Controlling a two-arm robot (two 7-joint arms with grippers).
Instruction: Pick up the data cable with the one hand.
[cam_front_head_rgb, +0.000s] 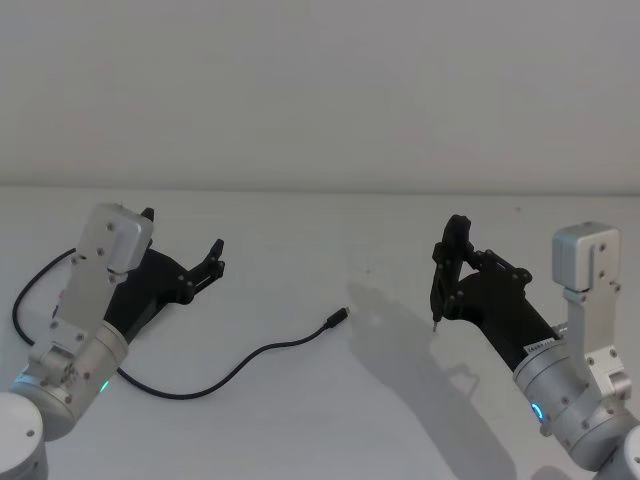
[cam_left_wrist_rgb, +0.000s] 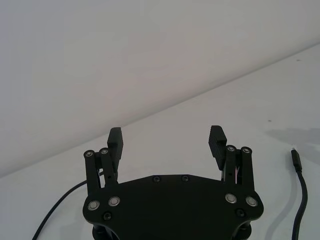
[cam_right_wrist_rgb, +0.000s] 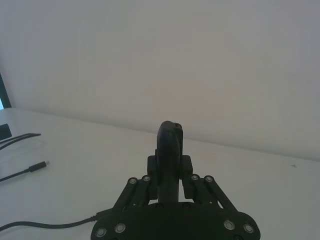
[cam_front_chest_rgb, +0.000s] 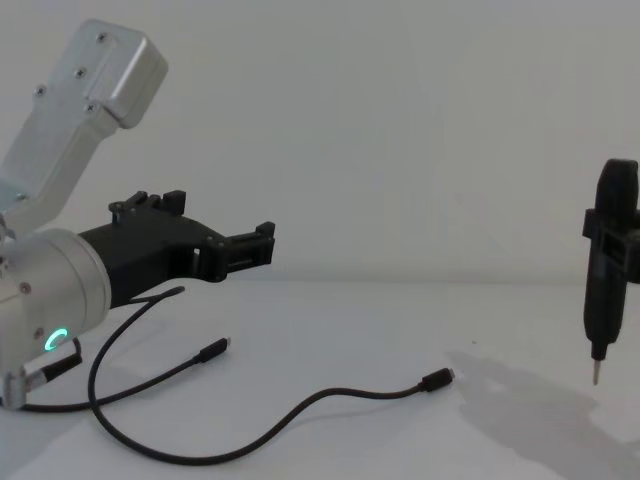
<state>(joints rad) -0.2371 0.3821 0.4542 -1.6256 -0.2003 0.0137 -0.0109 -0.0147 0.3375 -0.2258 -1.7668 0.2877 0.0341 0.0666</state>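
Item: data cable (cam_front_head_rgb: 262, 348), black, thin, laid loosely curved on the white bench (cam_front_head_rgb: 300, 215). Its small plug (cam_front_head_rgb: 340, 317) is found near the middle of the bench, between the two arms, metal tip pointed away from the robot. The cord is run back from the plug toward the left arm and is looped beneath it.

Item: left hand (cam_front_head_rgb: 183, 240), black, two-fingered, mounted on a silver cylinder with a green ring. It is held above the bench to the left of the plug, well apart from it. The fingers (cam_left_wrist_rgb: 216, 134) are spread wide and nothing is held between them.

Item: right hand (cam_front_head_rgb: 452, 268), kept at the right side. It is closed on an upright pen-like tool (cam_front_chest_rgb: 608, 270), tip down and clear of the bench.

Step in hand: the approach is judged to be at hand; the cable is not yet touched.

Next move, as judged: the left hand is to be carried right and lowered over the cord just behind the plug, so that the thin cord is set between the fingers before they are closed. A low descent is called for.
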